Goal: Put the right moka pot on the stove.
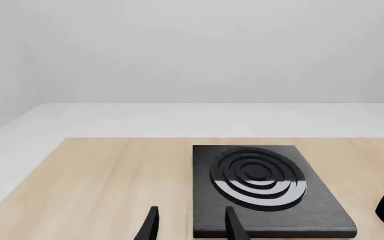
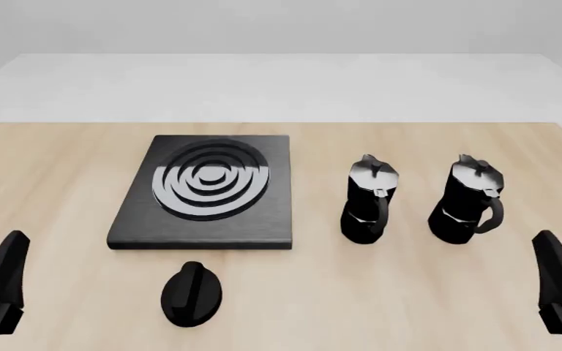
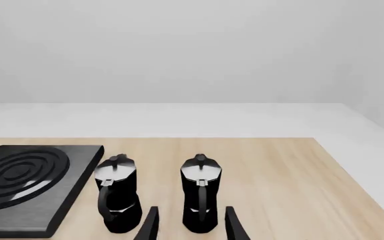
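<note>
A pale wooden table [image 2: 56, 161] carries a stove [image 2: 261, 219], a knob [image 2: 192, 293] and two near-identical moka pots. The right pot [image 2: 465, 197] stands upright at the right side of the table, just beside its twin [image 2: 368, 199] but not touching it. The stove lies well apart to the left, with the twin between them.

The right pot is small, black and faceted, narrowed at the waist. It has a shiny silver-grey lid with a small knob on top, and a curved black handle that faces the arms' side of the table.

It looks rigid and hard, probably metal, so it should not give under a grip. Its glossy facets and lid may be slippery. Being tall on a small base, it could tip if nudged. The waist or the handle seems the best place to take hold, approached from the near side, away from the twin.

The right pincer [image 3: 190, 224] is apart and holds nothing; in its wrist view the pot stands between its two fingers, farther on. The left pincer [image 1: 190, 224] is also apart and empty, at the table's front left corner, clear of the stove.

The stove is a flat black square slab with silver-grey rings, and nothing stands on it.
</note>
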You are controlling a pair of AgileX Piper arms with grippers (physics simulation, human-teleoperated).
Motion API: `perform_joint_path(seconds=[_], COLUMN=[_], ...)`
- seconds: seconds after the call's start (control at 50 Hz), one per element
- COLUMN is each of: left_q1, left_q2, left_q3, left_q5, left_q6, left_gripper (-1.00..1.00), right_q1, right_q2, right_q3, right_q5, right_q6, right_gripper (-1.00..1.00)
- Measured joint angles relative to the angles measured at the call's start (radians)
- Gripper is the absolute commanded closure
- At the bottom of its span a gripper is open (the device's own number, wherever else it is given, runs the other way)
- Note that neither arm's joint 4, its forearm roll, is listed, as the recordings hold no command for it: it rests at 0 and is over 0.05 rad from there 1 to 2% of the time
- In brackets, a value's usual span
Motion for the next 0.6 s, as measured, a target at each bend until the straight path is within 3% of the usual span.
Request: perform_joint_path(seconds=[0.26, 0.6], left_q1=[0.0, 0.0], left_q2=[0.0, 0.0], left_q3=[0.0, 0.0], left_q5=[0.0, 0.0], left_q6=[0.0, 0.0], left_gripper=[-1.0, -1.0], right_q1=[-0.004, -0.012], right_q2=[0.097, 0.443], right_q3=[-0.023, -0.065], right_q5=[-0.045, -0.253], right_q6=[-0.006, -0.007], right_gripper=[-1.0, -1.0])
